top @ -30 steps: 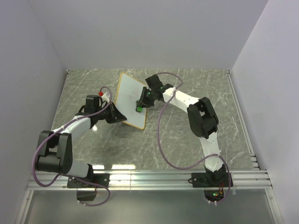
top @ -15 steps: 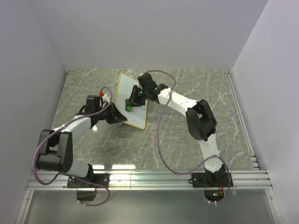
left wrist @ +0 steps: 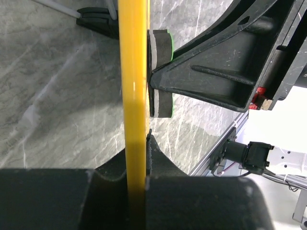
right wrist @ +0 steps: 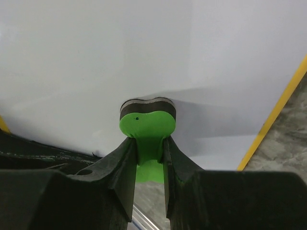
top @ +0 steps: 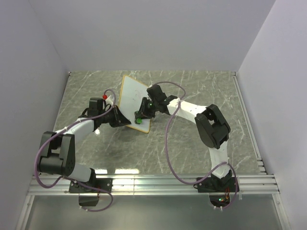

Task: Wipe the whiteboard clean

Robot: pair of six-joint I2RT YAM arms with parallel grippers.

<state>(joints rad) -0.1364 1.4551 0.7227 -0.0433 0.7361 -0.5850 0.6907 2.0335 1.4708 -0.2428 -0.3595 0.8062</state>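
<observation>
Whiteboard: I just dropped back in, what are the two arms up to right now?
The left gripper is shut on the frame edge of the whiteboard, bracing it. The right gripper holds the green eraser, dark felt side pressed flat against the board's white face near its near corner. In the right wrist view the surface around the eraser looks clean, with no red marks showing.

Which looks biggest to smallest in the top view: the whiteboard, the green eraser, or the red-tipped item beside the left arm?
1. whiteboard, by far the largest.
2. green eraser and red-tipped item: both show as tiny specks, too alike to rank.
</observation>
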